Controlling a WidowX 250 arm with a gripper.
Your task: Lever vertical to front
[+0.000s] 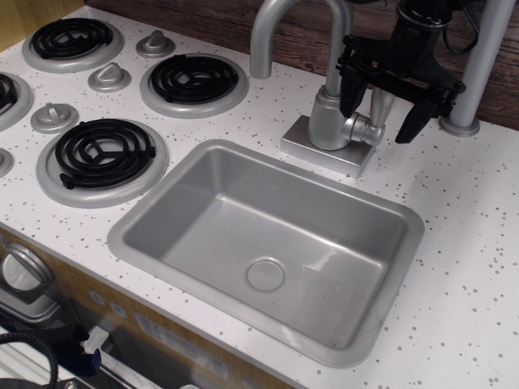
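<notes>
Open gripper (383,112) — astride upright lever (381,104)

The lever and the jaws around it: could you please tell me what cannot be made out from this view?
- The lever: its upper part is hidden behind the black gripper, so contact with the jaws cannot be judged.
- The gripper: its top is cut off by the upper edge.
- The curved spout: its arch leaves the frame at the top.
- The burner at far left: cut by the left edge.
</notes>
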